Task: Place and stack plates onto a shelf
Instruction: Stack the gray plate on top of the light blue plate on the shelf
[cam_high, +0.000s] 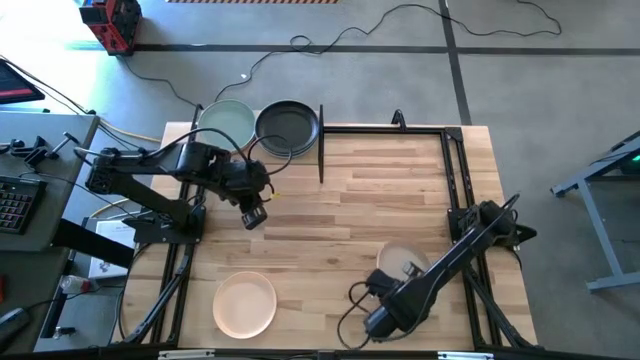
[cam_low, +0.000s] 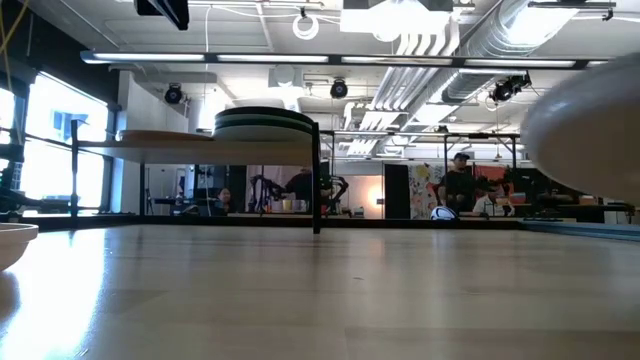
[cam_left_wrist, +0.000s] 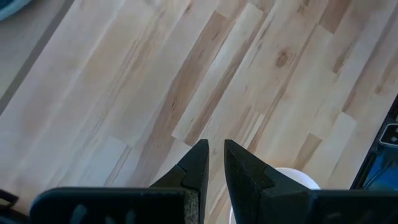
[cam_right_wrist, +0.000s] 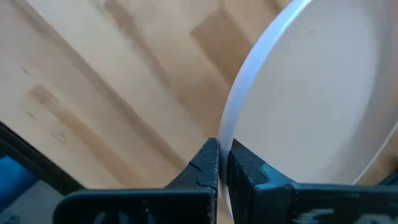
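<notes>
Grey floor (cam_high: 400, 80) w/ cables, bright windows (cam_low: 60, 140), ceiling ducts (cam_low: 440, 30) overhead.

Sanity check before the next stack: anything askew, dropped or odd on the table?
Nothing stands out. Two plate stacks, pale green-topped and black-topped, sit squarely on the shelf. The peach plate lies flat. The right gripper pinches the beige plate by its rim.

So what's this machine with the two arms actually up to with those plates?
It is putting plates on a small wooden shelf. A pale green plate and a black plate already sit there. The right gripper is pinching the rim of a round beige plate near the table's front. The left gripper hangs empty near the shelf, and a peach-pink plate waits in front.
</notes>
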